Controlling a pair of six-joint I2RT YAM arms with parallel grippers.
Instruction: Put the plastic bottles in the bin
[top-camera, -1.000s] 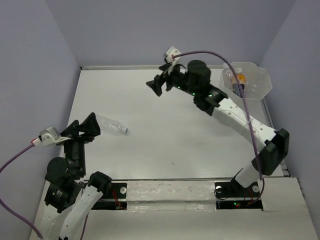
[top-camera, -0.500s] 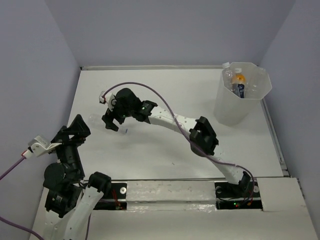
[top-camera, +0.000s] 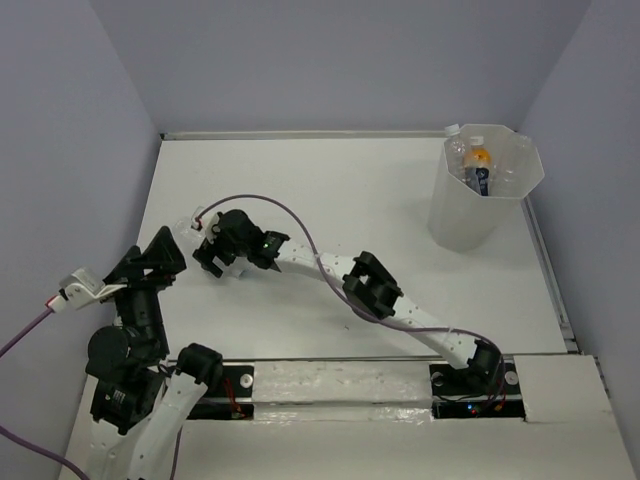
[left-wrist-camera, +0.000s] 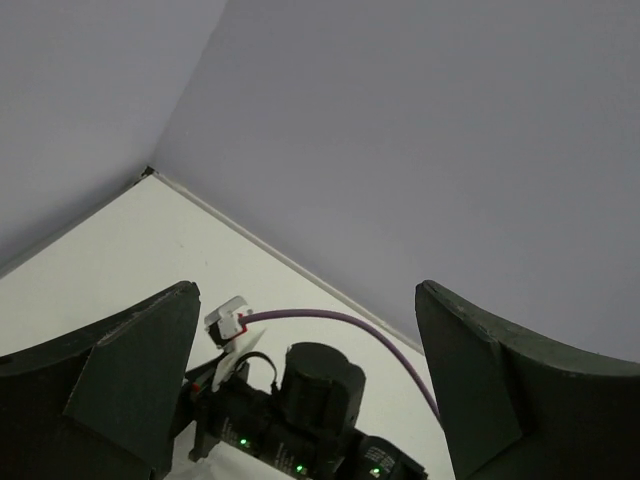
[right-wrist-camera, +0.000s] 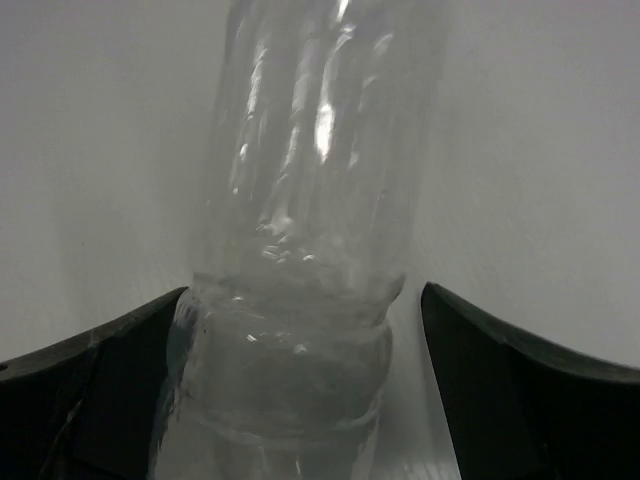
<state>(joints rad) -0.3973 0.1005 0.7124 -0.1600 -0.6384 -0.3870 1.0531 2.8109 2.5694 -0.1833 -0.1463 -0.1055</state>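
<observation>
Right arm (top-camera: 330, 275) had swung from bin (top-camera: 487, 190) to frame's left; right jaws, apart, straddled the bottle (right-wrist-camera: 300, 250) for gripping; left jaws apart, idle.

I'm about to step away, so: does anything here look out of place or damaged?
One clear bottle lies crumpled on the table, inside the open right hand. The other bottles sit in the upright bin; nothing spilled.

Room items as I see them from my station:
- One white table (top-camera: 400, 200), matte, with a thin rim along its far edge.
- Back wall (top-camera: 340, 60), left wall (top-camera: 60, 140) and right wall (top-camera: 605, 120): plain lavender-grey panels that close in the tabletop.
- White mounting strip (top-camera: 340, 385) along the near edge.
- Light: even, with soft shadows.
</observation>
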